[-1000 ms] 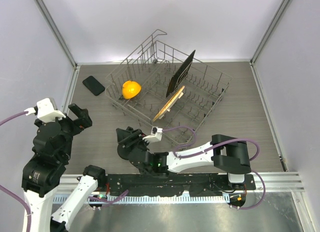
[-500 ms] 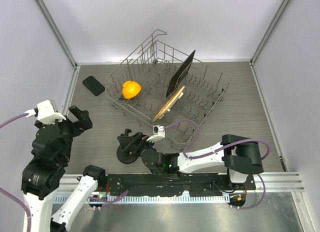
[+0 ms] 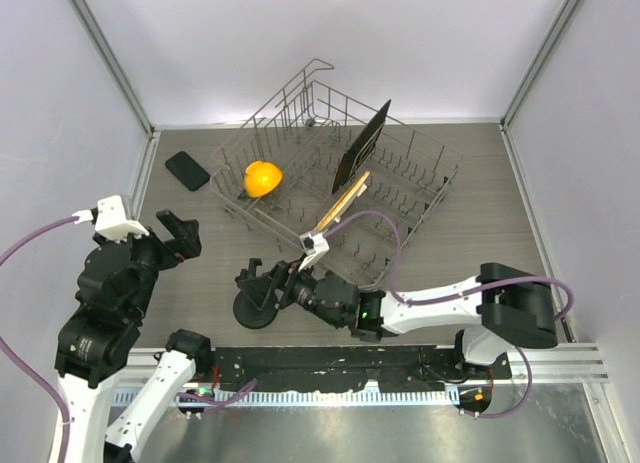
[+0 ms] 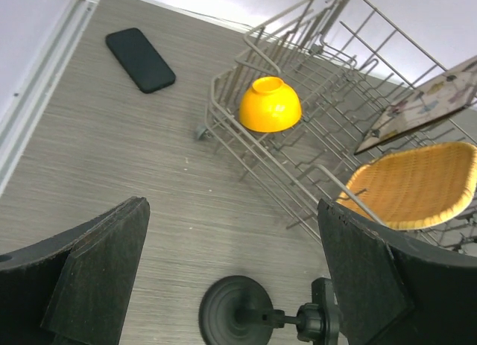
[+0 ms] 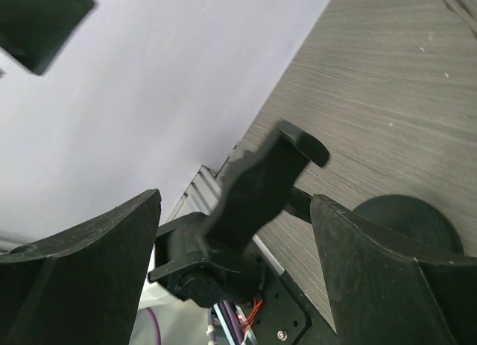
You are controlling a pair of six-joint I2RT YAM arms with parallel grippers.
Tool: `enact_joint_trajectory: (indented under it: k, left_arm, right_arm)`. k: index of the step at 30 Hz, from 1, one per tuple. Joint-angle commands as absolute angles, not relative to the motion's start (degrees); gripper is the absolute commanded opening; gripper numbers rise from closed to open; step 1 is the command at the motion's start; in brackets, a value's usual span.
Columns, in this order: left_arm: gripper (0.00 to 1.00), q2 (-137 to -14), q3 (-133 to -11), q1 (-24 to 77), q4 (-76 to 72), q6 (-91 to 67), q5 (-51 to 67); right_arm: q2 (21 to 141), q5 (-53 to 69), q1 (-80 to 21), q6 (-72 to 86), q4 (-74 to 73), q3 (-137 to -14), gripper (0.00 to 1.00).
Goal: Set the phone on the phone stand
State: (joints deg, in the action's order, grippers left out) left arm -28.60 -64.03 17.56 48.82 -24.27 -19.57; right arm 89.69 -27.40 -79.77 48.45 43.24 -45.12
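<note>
Phone (image 3: 187, 170) isn't in either grip, it's lying flat on the surface (image 3: 480, 223) at the far left, just off the corner of the wire dish rack (image 3: 415, 198) and well apart from the phone stand (image 3: 254, 301), which sits on its disc base near the front edge. Right claw (image 5: 235, 200) is spread wide with the stand's clip arm between its two fingers. From the wrist view there's a gap on both sides, so it's straddling the thing rather than pinching it. Left claw (image 4: 232, 241) is released too and empty, hanging above the surface with the phone up ahead of it and the stand almost underneath. So I'd say this is the getting-ready step: stand being sorted out, pickup not started. Next move imo needs the left arm to reach out to the phone and come down over its long edges. That looks fiddly, since it's a thin glossy slab lying flush on the surface and there's not much for the fingers to bite on
</note>
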Motion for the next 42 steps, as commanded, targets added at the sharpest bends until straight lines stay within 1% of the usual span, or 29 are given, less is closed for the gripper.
enact_joint_trajectory:
  k: [1,4,5,7,8,11,12,14,16,17,19,20,21,23,24,25,26,28,29,31,32,33,34,36,37,39,40,42]
  left_arm:
    - [1.0,-28.56,-62.67,17.75,44.47,-26.54,-14.24]
    - [1.0,-29.0,-61.18,17.75,44.38,-28.03,-11.26]
    - [1.0,-28.92,-60.74,17.75,44.65,-28.12,-10.21]
    - [1.0,-29.09,-59.68,17.75,45.35,-27.69,-7.92]
    - [1.0,-29.53,-59.76,17.75,46.92,-27.69,-7.74]
    - [1.0,-32.94,-61.43,17.75,50.78,-28.65,-5.89]
    - [1.0,-34.79,-63.18,17.75,52.37,-30.13,-6.15]
    - [1.0,-40.04,-65.12,17.75,57.27,-31.98,-9.65]
    - [1.0,-42.18,-67.84,17.75,59.93,-35.14,-13.95]
    - [1.0,-42.97,-68.55,17.75,61.16,-36.64,-19.63]
    - [1.0,-42.45,-69.26,17.67,60.56,-40.93,-22.49]
    - [1.0,-42.1,-69.08,17.67,58.82,-42.35,-23.89]
    - [1.0,-41.58,-68.39,17.67,57.67,-43.84,-24.52]
    - [1.0,-41.92,-67.85,17.67,55.56,-47.53,-26.96]
    - [1.0,-43.32,-67.68,17.58,55.37,-48.85,-27.94]
    - [1.0,-44.29,-67.59,17.67,55.2,-50.43,-28.73]
    - [1.0,-45.86,-67.67,17.23,55.02,-50.45,-29.61]
    - [1.0,-51.83,-68.55,15.66,55.37,-50.36,-30.41]
    - [1.0,-54.12,-69.69,11.73,55.46,-49.23,-29.54]
    - [1.0,-60.86,-70.66,4.52,54.68,-48.87,-21.22]
    - [1.0,-62.82,-70.84,-3.87,53.54,-48.61,-17.61]
    - [1.0,-64.84,-70.67,-7.35,51.87,-48.6,-13.58]
    - [1.0,-68.34,-70.49,-13.04,47.94,-48.69,-7.62]
    - [1.0,-72.75,-70.49,-17.64,43.01,-50.96,-1.44]
    - [1.0,-77.65,-70.84,-21.41,41.5,-52.54,1.55]
    - [1.0,-82.86,-73.11,-23.63,35.11,-53.09,5.87]
    - [1.0,-88.71,-74.69,-24.16,34.02,-52.91,8.06]
    - [1.0,-94.01,-81.19,-23.91,32.36,-51.87,9.31]
  right_arm:
    - [82.89,-12.51,-77.26,38.07,40.54,-47.89,0.87]
    - [80.6,-6.97,-76.03,33.15,31.14,-51.75,0.87]
    - [79.99,-6.6,-75.85,31.74,24.59,-52.9,0.87]
    - [78.66,-5.45,-75.33,25.95,16.39,-57.36,0.87]
    - [78.4,-5.97,-75.24,23.75,6.95,-59.05,0.87]
    - [76.74,-7.64,-75.23,18.81,-7.76,-62.84,0.87]
    - [75.68,-7.99,-75.23,18.37,-9.74,-62.75,0.87]
    - [71.56,-8.87,-75.32,18.54,-13.34,-61.18,0.87]
    - [67.18,-8.53,-75.23,18.98,-15.46,-59.69,0.87]
    - [65.93,-8.53,-75.23,19.16,-18.51,-59.59,0.87]
    - [63.38,-13.16,-75.23,20.03,-22.57,-59.85,0.87]
    - [61.46,-17.01,-75.23,21.87,-27.46,-60.2,0.87]
    - [60.39,-23.84,-75.23,22.93,-30.21,-60.73,0.84]
    - [56.72,-29.86,-75.24,25.56,-36.26,-61.61,0.71]
    - [54.95,-34.41,-75.23,26.62,-37.26,-61.52,0.71]
    - [53.1,-36.19,-75.15,27.41,-37.7,-60.39,0.71]
    - [48.3,-36.99,-75.23,27.77,-37.36,-59.51,0.76]
    - [43.79,-41.89,-75.23,29.78,-35.52,-56.61,0.81]
    - [41.94,-43.32,-75.23,30.58,-34.81,-55.73,0.81]
    - [38.5,-45.08,-75.23,30.15,-33.23,-53.8,0.82]
    - [38.06,-45.35,-75.23,29.71,-32.96,-53.62,0.83]
    - [37.71,-45.53,-75.23,28.49,-32.7,-53.27,0.83]
    - [37.71,-45.61,-75.23,27.95,-32.7,-53.09,0.84]
    - [38.05,-45.18,-75.15,26.73,-32.61,-52.91,0.84]
    - [38.06,-44.74,-75.32,26.46,-32.78,-52.91,0.88]
    - [37.71,-41.67,-75.23,25.93,-32.7,-52.56,0.89]
    - [37.53,-40.53,-75.23,25.58,-32.7,-52.56,0.89]
    - [37.0,-37.27,-75.23,25.4,-32.61,-52.21,0.9]
